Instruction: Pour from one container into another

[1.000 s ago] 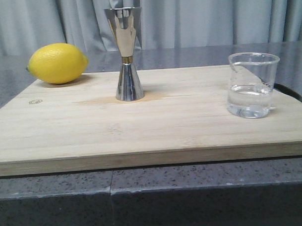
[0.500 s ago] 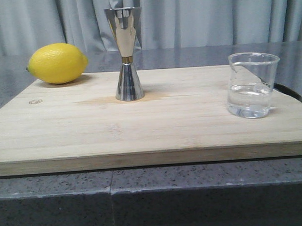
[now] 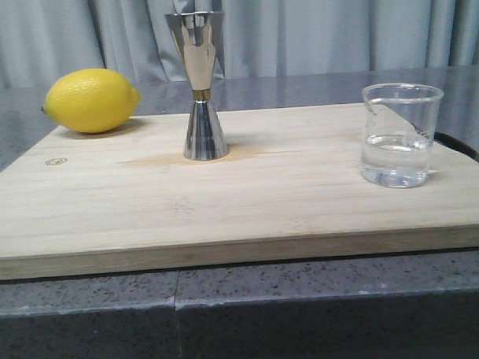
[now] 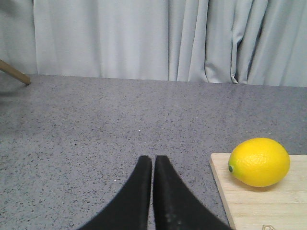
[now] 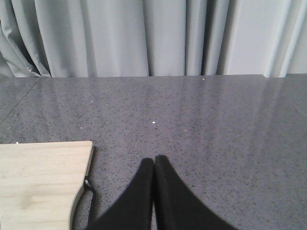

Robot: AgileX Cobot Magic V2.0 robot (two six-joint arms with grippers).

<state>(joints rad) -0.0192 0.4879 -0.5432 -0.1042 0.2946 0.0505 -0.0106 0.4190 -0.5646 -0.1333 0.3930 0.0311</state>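
Nothing has moved since the earlier front frames: lemon, jigger and beaker sit where they were.

Board (image 3: pixel 303 201): pale wood, lying flat on the grey speckled desk (image 3: pixel 307 311), reaching almost to the desk's near edge.

Lemon (image 3: pixel 91 100): yellow, resting at the board's far-left corner, well apart from the other items. It also shows in the left wrist view, on the corner of the board.

Jigger (image 3: pixel 200 85): shiny metal, double cone, standing upright near the board's far edge, left of the board's centre. Its contents cannot be seen.

Beaker (image 3: pixel 400 134): clear glass, upright near the board's right edge, pouring lip facing left. Clear liquid fills its lower part; faint white marks on the wall. It stands well apart from the jigger, with bare board between them.

Left end effector (image 4: pixel 153 163): black fingers pressed together, nothing held, above bare desk off the board's left edge, near the lemon's corner.

Right end effector (image 5: pixel 154 165): fingers likewise pressed together, nothing held, above bare desk off the board's right edge. A dark loop lies on the desk at that edge.

Grey curtain (image 3: pixel 336 26) hangs behind the desk's far edge.
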